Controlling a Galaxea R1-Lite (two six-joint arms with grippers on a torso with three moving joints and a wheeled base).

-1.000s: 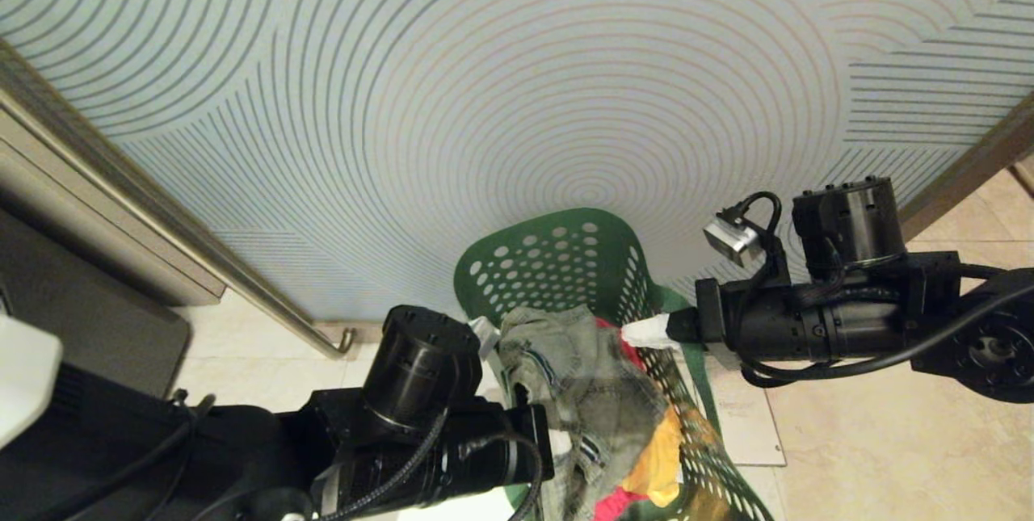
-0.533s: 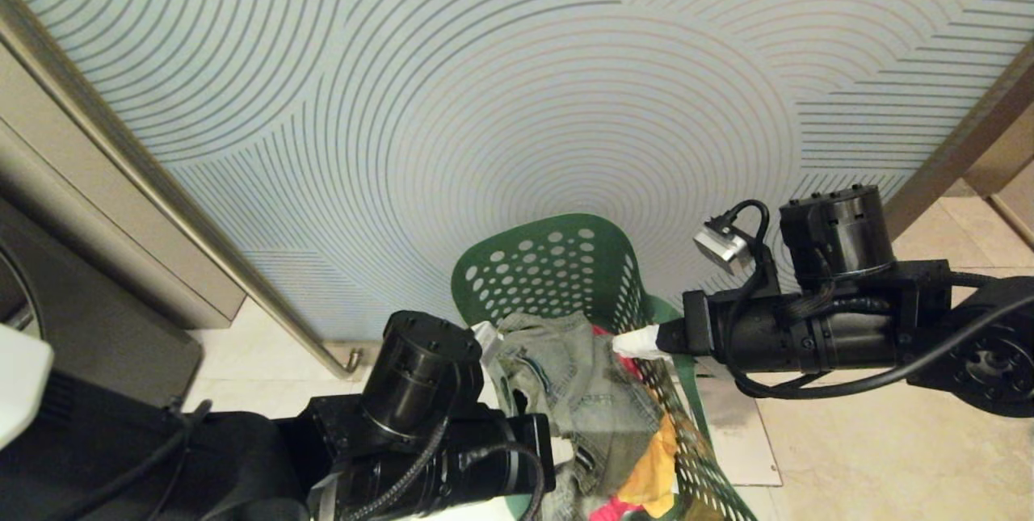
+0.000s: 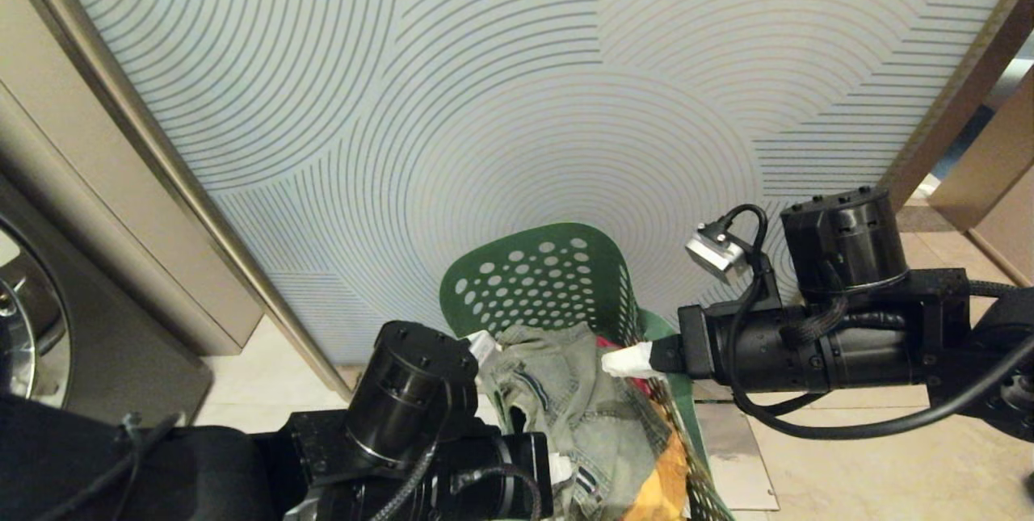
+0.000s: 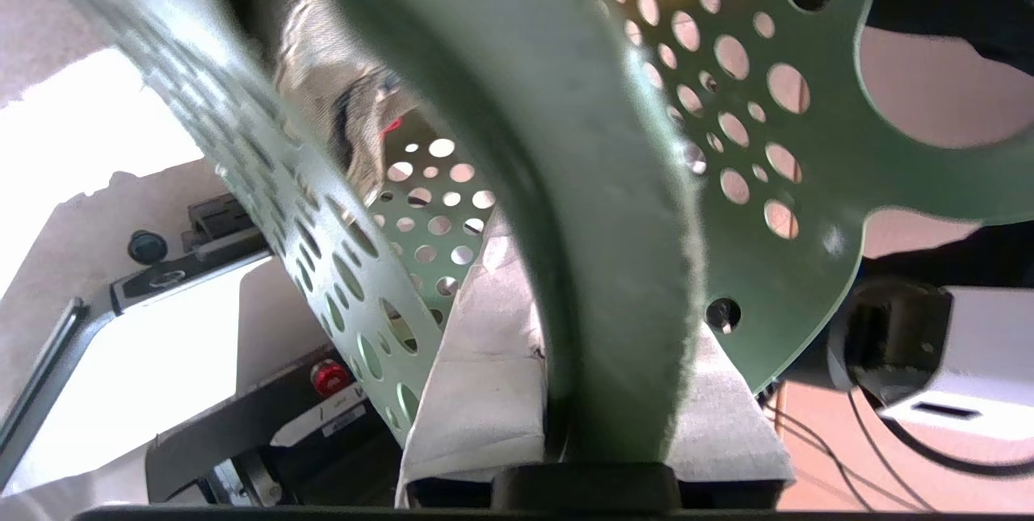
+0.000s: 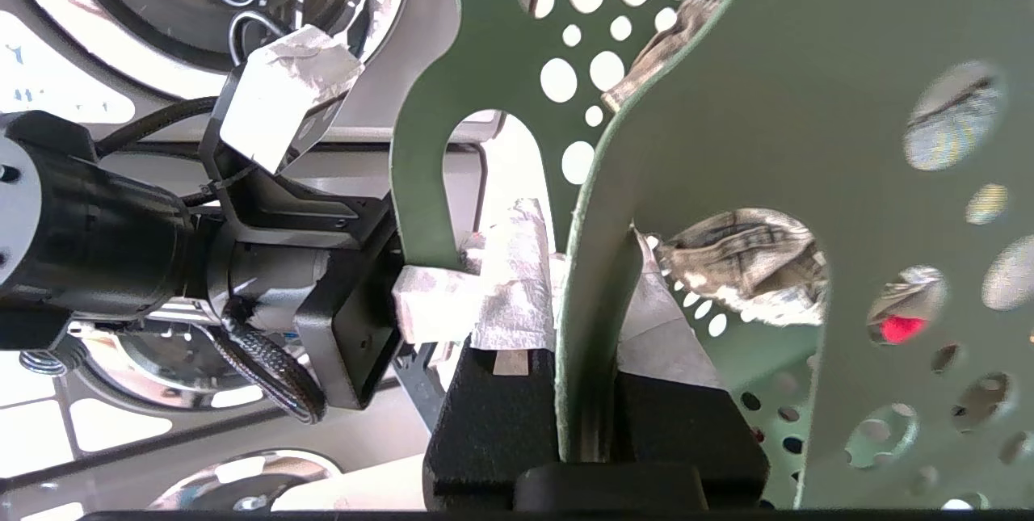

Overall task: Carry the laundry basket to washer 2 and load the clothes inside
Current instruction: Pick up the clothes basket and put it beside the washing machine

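Head view: both arms are low down front, left gripper (image 4: 598,424) and right gripper (image 5: 586,392) each clamped on a side wall of the laundry basket (image 3: 537,283), held between them. The clothes (image 3: 582,416) are piled inside, patterned wall panel (image 3: 517,85) behind.

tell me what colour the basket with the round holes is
Dark green; the laundry basket shows this best in the head view.
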